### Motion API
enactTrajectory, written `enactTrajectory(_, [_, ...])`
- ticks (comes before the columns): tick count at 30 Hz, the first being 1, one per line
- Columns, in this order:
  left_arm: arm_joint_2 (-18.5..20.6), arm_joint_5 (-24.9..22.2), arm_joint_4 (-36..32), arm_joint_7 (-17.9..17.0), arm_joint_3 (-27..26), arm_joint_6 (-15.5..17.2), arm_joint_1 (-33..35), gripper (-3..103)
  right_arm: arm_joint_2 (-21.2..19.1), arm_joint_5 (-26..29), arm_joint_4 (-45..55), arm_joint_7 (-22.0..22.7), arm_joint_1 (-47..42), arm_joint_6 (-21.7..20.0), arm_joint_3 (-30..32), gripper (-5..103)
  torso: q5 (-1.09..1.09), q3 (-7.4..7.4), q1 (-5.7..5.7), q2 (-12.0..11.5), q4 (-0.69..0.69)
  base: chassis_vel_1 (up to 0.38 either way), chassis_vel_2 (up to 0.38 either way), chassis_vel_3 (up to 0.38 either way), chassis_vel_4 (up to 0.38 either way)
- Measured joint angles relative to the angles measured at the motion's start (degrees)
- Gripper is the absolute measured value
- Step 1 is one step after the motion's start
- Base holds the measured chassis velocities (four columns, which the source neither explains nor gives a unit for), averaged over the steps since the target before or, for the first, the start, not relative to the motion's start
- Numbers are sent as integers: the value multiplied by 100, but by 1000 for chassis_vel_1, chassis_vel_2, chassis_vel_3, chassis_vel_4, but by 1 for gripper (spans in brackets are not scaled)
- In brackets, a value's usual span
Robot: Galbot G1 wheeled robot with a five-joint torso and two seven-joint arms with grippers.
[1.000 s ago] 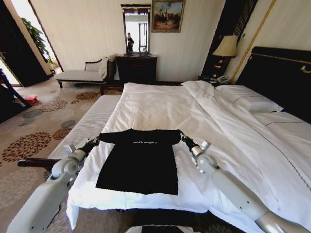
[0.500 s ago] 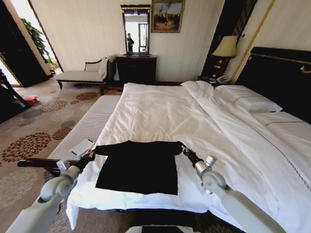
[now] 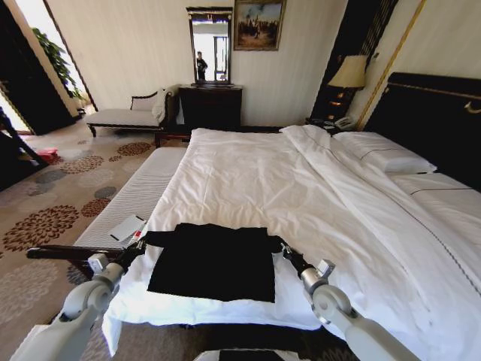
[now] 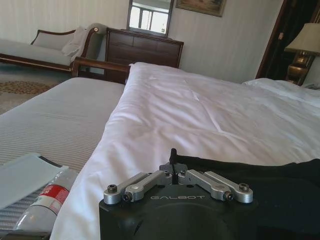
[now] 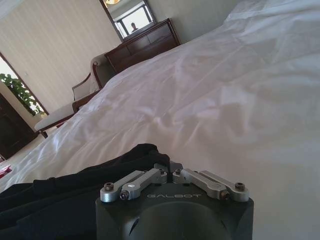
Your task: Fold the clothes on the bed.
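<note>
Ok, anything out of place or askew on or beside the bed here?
Nothing damaged. Two strays: a plastic bottle with a red label lies on its side on the striped bench beside the bed, near the left gripper, with a flat white item next to it. The black T-shirt lies mid-fold, top edge doubled over.

Hotel-style bedroom: big white bed (image 3: 316, 188) with dark headboard (image 3: 436, 120), lamp (image 3: 349, 73), dresser (image 3: 211, 106) under mirror (image 3: 210, 47), painting (image 3: 258, 24), chaise (image 3: 128, 113), patterned carpet (image 3: 52, 203).

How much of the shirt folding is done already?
The first fold is underway. The T-shirt's top edge is doubled toward the hem, hiding its lettering. The left gripper and right gripper pinch its corners. Sleeves and sides aren't folded yet.
</note>
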Motion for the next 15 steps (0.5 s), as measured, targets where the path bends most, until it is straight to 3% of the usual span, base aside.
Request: enactTrajectory(15, [-96, 459, 157, 3, -28, -112, 124, 0, 93, -260, 247, 78, -336, 29, -1, -2, -1, 0, 0, 0, -1, 0, 0, 0, 0])
